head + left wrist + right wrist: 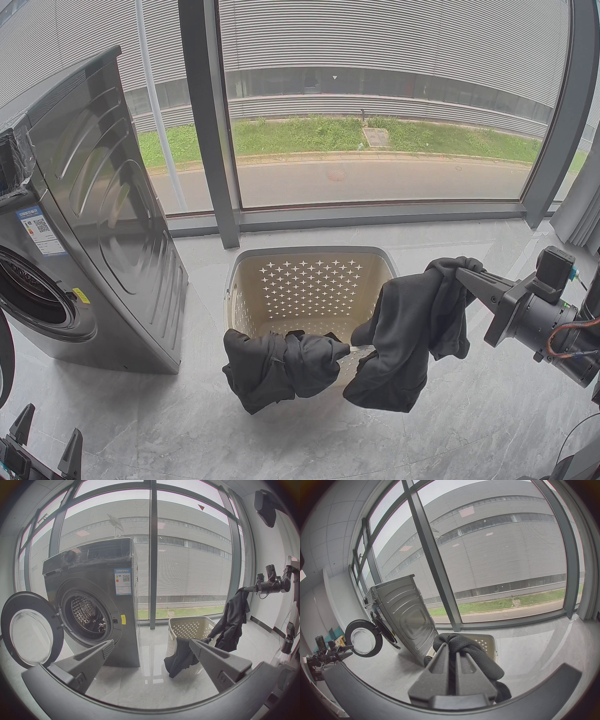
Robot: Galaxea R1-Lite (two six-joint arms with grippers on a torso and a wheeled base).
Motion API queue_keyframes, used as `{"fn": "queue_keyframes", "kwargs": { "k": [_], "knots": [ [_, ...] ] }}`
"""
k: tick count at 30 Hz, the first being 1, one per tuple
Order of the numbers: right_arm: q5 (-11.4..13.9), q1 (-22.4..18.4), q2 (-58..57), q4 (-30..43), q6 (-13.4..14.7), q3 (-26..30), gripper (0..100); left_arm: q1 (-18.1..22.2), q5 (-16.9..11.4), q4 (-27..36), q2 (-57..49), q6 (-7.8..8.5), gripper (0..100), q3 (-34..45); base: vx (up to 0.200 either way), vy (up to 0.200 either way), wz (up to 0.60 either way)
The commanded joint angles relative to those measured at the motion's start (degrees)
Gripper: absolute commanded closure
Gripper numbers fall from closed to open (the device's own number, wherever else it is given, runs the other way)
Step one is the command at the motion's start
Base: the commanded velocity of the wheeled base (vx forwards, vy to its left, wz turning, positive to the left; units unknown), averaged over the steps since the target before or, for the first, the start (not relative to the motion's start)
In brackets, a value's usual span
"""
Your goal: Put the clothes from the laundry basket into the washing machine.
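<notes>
Head view: right gripper (464, 273) clamps a black garment (406, 331) hanging over the laundry basket (309, 251); perhaps a second piece (281, 369) drapes its front rim. Left gripper (52, 422) gapes near the open washing machine (106, 206).

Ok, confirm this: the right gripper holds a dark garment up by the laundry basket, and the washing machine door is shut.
Not shut: the left wrist view shows the washing machine door swung wide open. The rest holds: the right gripper is shut on a dark garment raised by the laundry basket.
</notes>
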Motion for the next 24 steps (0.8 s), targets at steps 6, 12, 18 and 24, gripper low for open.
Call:
{"fn": "queue_keyframes", "kwargs": {
  "k": [6, 12, 18, 24],
  "knots": [
    [-0.4, -0.2, 0.2, 0.2, 0.0, -0.4, 100, 0.0, 0.0, 0.0, -0.9, -0.04, 0, 0.9, 0.000, 0.200, 0.00],
    [-0.4, 0.0, 0.2, -0.2, 0.0, -0.4, 100, 0.0, 0.0, 0.0, -0.9, -0.04, 0, 0.9, 0.000, 0.200, 0.00],
    [-0.3, 0.4, 0.2, -0.3, 0.0, -0.6, 100, 0.0, 0.0, 0.0, -0.9, -0.04, 0, 0.9, 0.000, 0.200, 0.00],
    [-0.2, 0.5, 0.1, -0.3, 0.1, -1.2, 100, 0.0, 0.0, 0.0, -0.9, -0.04, 0, 0.8, 0.000, 0.200, 0.00]
  ]
}}
